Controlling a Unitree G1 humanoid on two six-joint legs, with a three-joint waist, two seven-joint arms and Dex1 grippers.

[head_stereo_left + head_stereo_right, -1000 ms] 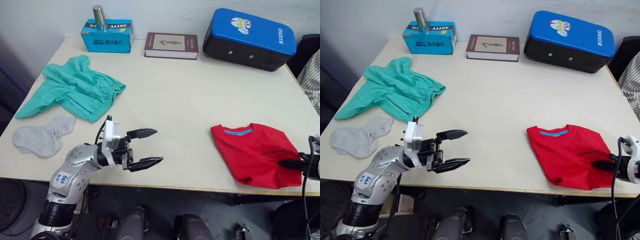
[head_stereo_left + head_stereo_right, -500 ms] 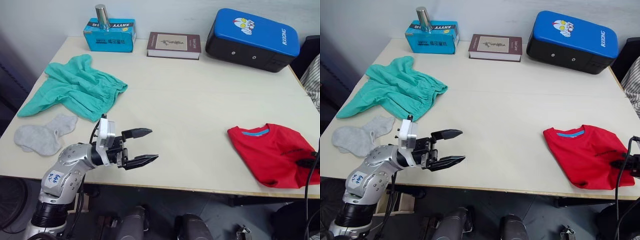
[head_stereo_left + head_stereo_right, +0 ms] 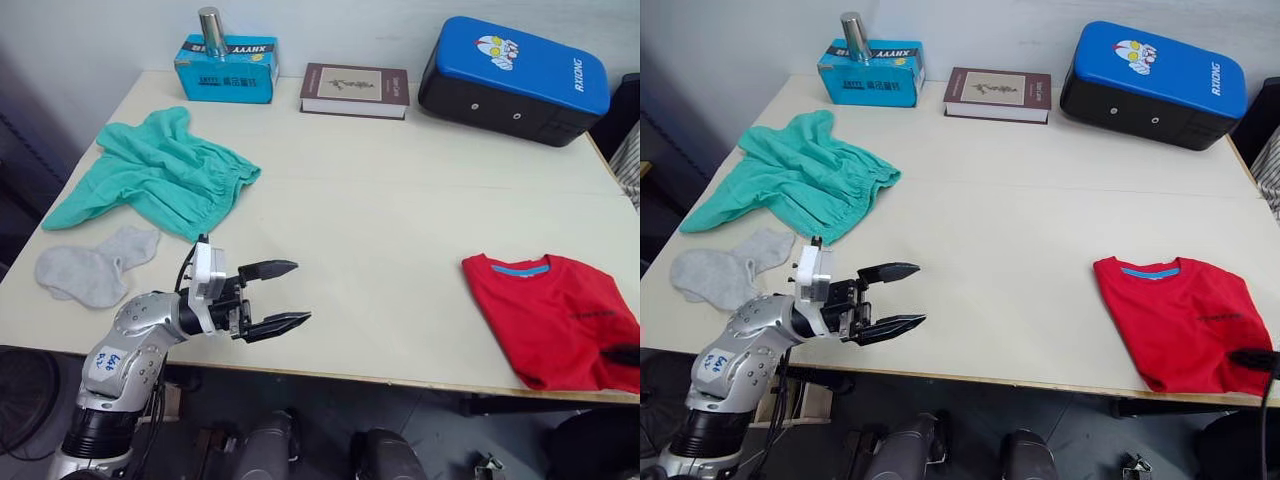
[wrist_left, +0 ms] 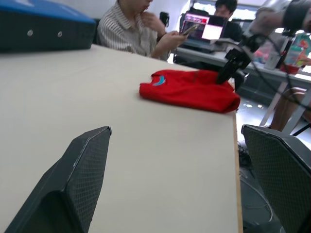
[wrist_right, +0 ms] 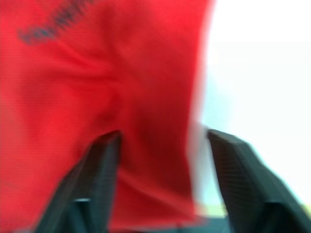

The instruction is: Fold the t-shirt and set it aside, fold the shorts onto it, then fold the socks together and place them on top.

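The red t-shirt [image 3: 555, 320] lies folded at the table's front right corner, its blue collar strip facing the far side. My right gripper [image 5: 163, 184] stands open at the shirt's near right edge, a finger [image 5: 92, 184] on either side of the red hem, and its dark tip [image 3: 1255, 360] shows at the frame's edge. The teal shorts [image 3: 160, 180] lie crumpled at the back left. Just in front of them rest the grey socks [image 3: 90, 270]. My left gripper [image 3: 278, 297] hovers open and empty over the front left of the table [image 3: 380, 220].
Along the far edge stand a blue tissue box [image 3: 226, 68] with a metal cylinder [image 3: 211, 25] on it, a dark book [image 3: 355, 90] and a blue-and-black case [image 3: 515, 75]. In the left wrist view people [image 4: 141, 29] sit beyond the table's right side.
My right gripper drew the folded t-shirt toward the table's right edge, then opened and let it go. The left gripper stayed open and nearly still. The camera shifted slightly.
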